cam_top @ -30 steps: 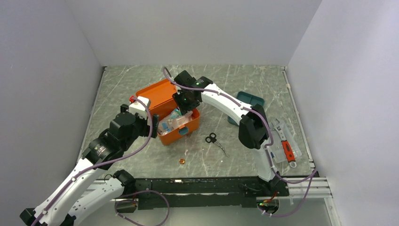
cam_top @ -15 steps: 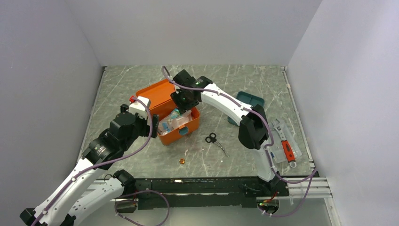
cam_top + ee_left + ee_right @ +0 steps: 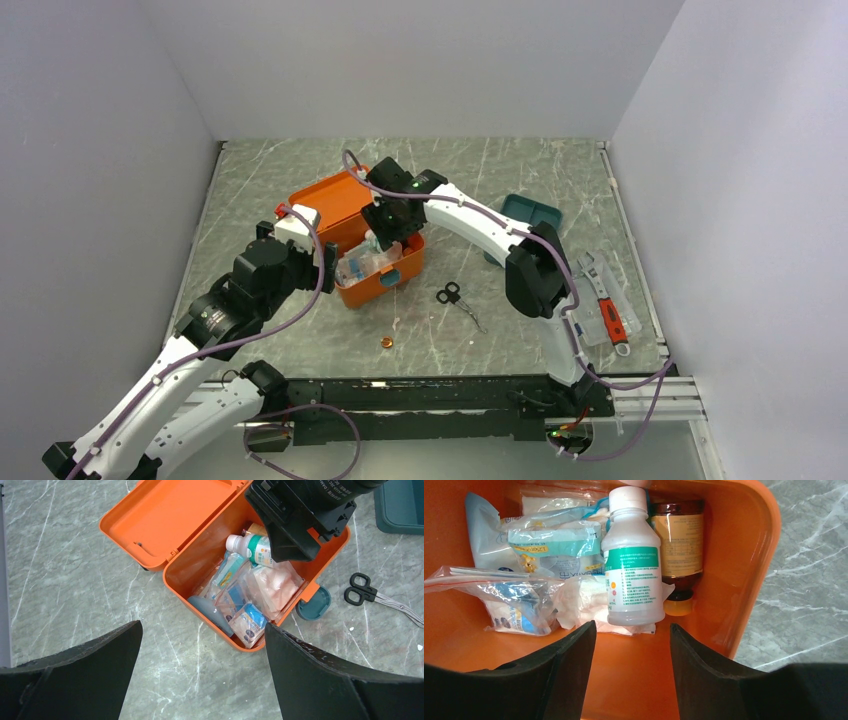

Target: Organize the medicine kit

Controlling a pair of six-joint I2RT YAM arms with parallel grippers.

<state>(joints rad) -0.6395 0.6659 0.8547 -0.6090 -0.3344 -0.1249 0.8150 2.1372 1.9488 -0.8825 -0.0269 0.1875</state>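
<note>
Packing step, it seems: hovers inside the open medicine kit (image 3: 372,288), mid-table, with right tool (image 3: 631,630) spread wide, empty, just over the white bottle (image 3: 631,580). Left tool (image 3: 202,630) near-left, likewise agape, empty. Next, likely — close on the bottle.

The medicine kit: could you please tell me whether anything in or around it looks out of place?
Yes. A white bottle lies on its side atop the bagged supplies in the open medicine kit, not tucked in. Outside, black-handled scissors and a small orange round item lie loose on the table.
</note>
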